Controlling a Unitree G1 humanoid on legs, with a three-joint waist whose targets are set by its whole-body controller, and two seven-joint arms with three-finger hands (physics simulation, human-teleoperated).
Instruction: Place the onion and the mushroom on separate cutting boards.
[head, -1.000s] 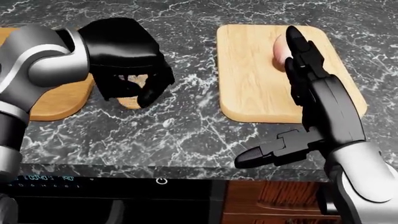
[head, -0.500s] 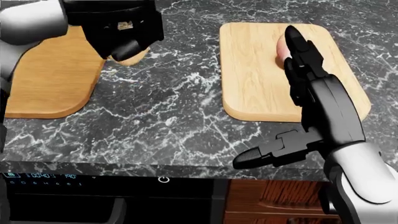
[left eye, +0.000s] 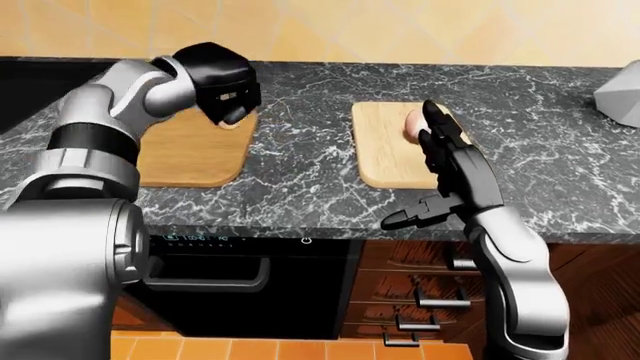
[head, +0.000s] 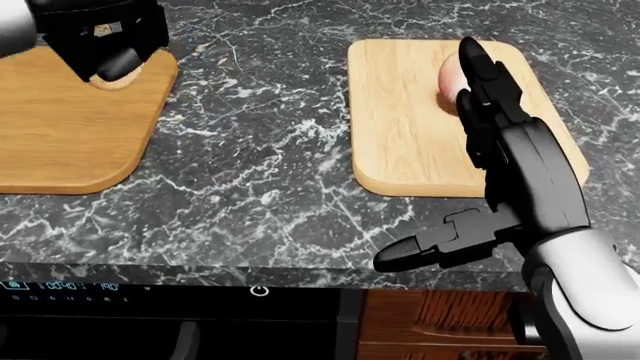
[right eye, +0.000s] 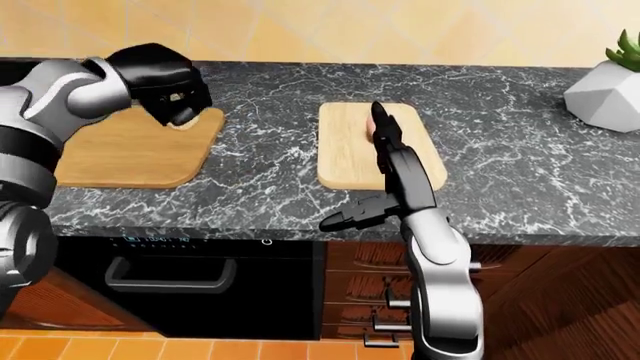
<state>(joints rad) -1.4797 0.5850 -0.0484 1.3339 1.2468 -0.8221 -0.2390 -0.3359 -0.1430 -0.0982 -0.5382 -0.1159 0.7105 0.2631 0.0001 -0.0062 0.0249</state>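
**Mushroom over the left board, onion beside the right fingers**

Nearest in the head view, the right hand (head: 470, 150) lies low over the counter (head: 260, 180), fingers together and straight, thumb sticking out sideways at the counter's near edge; it grips nothing. Its forearm rises steeply from below. Just past its fingertips (head: 470, 56), on the right cutting board (head: 400, 112), sits the pale pink onion (head: 450, 79), touching or nearly touching the fingers; contact is hard to settle because the hand covers most of it.

Farther off, the left hand (left eye: 222, 75) is curled, palm down, around a tan lump, probably the mushroom (head: 118, 79), which peeks out under the fingers above the inner corner of the left cutting board (head: 70, 135). Whether it already rests on the wood cannot be told. The elbow is bent high, forearm reaching across.

The mushroom is likely light and soft, easily bruised, best held gently around the cap. The onion should be firmer, round and prone to roll, so grasp it across its widest part
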